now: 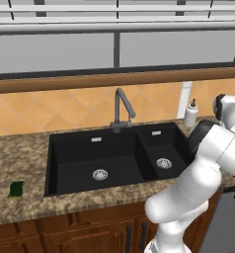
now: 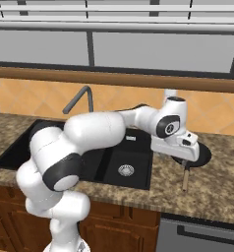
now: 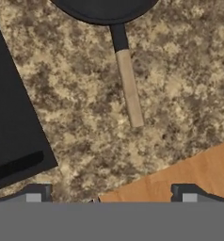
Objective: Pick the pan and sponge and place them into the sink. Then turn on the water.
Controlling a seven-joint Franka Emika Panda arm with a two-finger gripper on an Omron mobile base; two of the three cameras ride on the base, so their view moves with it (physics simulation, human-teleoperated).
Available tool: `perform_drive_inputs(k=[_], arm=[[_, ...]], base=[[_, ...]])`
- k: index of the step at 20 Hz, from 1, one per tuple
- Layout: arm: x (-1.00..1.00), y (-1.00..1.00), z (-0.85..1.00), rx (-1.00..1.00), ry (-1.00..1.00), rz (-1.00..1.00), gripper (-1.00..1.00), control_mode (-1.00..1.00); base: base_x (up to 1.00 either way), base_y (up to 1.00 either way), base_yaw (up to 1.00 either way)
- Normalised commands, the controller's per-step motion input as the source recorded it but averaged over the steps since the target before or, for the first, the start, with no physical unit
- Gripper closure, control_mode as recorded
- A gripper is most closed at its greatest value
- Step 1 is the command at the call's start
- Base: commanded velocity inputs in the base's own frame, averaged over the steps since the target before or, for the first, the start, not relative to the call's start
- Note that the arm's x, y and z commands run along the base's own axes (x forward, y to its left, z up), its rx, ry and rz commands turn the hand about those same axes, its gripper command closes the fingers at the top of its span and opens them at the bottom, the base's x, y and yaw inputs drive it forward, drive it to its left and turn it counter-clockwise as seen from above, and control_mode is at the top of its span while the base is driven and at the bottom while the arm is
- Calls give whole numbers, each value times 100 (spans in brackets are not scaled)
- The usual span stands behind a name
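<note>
I see the black sink [image 1: 70, 163] set in the granite counter [image 3: 76, 117]. To its right lies the pan [image 3: 104, 9] — its wooden handle [image 3: 129, 87] points back toward my gripper [image 3: 111, 195], long axis nearly in line with the hand. The fingers stand spread wide, holding nothing, above the handle's end. The sponge [image 1: 16, 189] sits far left.

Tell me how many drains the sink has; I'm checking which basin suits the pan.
2. One round silver drain sits in the floor of the large left basin of the sink; the other drain sits in the smaller right basin. Neither is covered.
</note>
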Motion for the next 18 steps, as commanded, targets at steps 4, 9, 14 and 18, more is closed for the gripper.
perform_drive_inputs(k=[4,9,14,18], arm=[[23,-4,-35,0,0,7,-100,-100],[24,-26,-23,5,0,6,-100,-100],[17,-37,-21,7,0,0,-100,-100],[29,-3,-24,3,0,0,-100,-100]], base=[[0,0,0],[0,0,0],[0,0,0],[0,0,0]])
